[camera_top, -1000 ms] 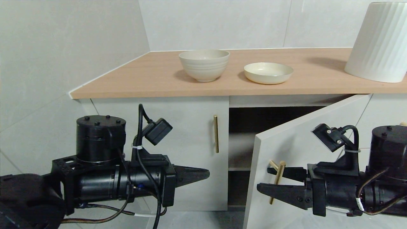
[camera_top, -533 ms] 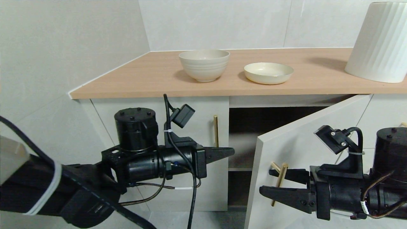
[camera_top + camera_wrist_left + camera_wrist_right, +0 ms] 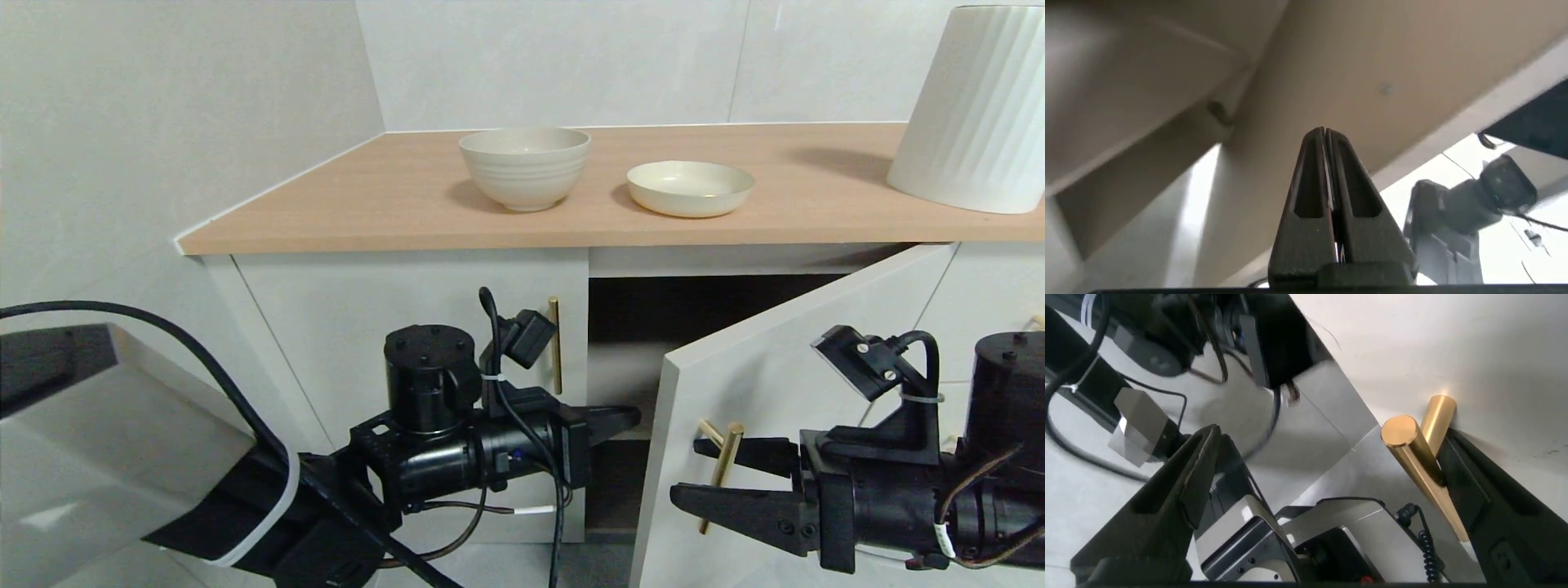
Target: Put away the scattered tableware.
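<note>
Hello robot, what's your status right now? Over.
Left hand shut, by the cabinet opening. Right hand open around the door handle. Bowl and plate on the counter, untouched.

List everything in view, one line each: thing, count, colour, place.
bowl: one, beige, countertop, left of dish
dish: one, cream, countertop
ribbed container: one, white, countertop's right end
countertop: one, light wood, over the doors
left door: one, pale grey, shut
left handle: one, gold, on left door
right door: one, pale grey, swung open
right handle: one, gold, on right door
left gripper: one, black, shut, at the cabinet opening
right gripper: one, black, open, astride right handle
</note>
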{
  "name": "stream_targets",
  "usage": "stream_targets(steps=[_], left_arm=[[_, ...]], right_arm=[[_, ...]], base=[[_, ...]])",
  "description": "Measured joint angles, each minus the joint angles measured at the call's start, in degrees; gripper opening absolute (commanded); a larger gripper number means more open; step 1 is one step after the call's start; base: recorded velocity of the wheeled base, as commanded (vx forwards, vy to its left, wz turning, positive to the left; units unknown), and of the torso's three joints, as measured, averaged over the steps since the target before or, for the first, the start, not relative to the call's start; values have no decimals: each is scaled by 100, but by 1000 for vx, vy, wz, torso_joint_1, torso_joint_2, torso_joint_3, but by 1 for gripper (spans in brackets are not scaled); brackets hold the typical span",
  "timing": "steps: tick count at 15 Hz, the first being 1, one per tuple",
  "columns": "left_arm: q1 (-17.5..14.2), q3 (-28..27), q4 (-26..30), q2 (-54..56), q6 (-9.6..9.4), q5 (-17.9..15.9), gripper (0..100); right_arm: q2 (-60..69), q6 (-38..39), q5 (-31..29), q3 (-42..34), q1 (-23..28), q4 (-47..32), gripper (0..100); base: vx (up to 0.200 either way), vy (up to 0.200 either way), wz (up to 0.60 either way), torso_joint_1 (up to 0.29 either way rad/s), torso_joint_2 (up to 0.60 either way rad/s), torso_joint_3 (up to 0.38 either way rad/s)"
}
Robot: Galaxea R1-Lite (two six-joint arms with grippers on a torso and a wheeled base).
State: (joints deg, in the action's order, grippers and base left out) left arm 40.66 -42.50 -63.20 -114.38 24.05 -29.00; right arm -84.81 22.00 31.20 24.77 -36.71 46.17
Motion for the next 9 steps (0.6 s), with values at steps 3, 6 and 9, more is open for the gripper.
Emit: stream_targets(steps=[3,6,9], left_arm=[[402,-146,-419,-293,4,508,0],[536,-223,-503,-463,2,583,0],[556,-232,-540,-516,-7,623,0]], right_arm=[[48,-361,-16,-83,35,-32,100],[68,-405,-18,-124,140,-73,100],[68,-1019,-27,-171,505,-93,100]], base=[[0,0,0,0,0,0],[0,0,0,0,0,0],[0,0,0,0,0,0]])
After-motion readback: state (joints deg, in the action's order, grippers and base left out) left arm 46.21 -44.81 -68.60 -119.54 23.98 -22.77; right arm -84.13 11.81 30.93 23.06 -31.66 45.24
